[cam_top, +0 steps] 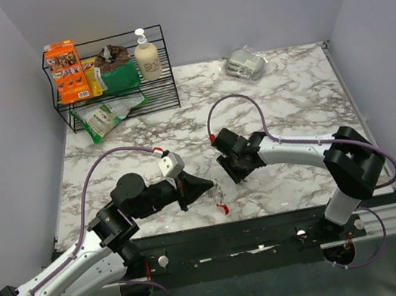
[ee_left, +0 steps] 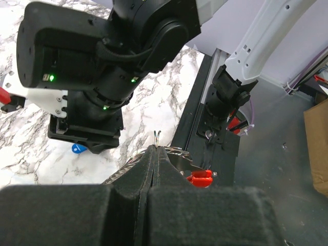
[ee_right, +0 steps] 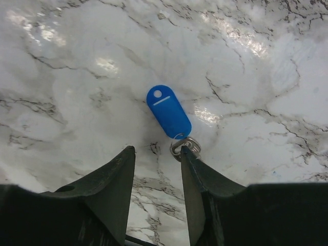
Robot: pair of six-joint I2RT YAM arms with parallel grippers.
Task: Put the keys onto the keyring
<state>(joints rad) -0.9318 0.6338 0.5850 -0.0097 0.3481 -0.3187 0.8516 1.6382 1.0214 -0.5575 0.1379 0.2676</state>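
Observation:
The keyring (ee_left: 157, 137) is a silver ring with a short chain (ee_left: 123, 171) and a red clip (ee_left: 200, 178). My left gripper (ee_left: 155, 148) is shut on it, with the ring poking out above the fingertips. In the top view the left gripper (cam_top: 209, 187) holds the keyring (cam_top: 220, 196) near the table's front edge, the red clip (cam_top: 224, 208) hanging below. One of the keys (ee_right: 185, 146), a blue plastic tag (ee_right: 168, 111) with a small silver ring, lies flat on the marble. My right gripper (ee_right: 156, 151) hovers over it, open, its right finger (ee_right: 197, 174) at the tag's silver ring. Nothing is between its fingers.
A black wire rack (cam_top: 164, 85) at the back left holds an orange box (cam_top: 66, 71), green bags (cam_top: 120, 76) and a soap bottle (cam_top: 147, 57). A silver packet (cam_top: 246, 63) lies at the back right. The black front rail (cam_top: 273, 223) runs just beyond the keyring.

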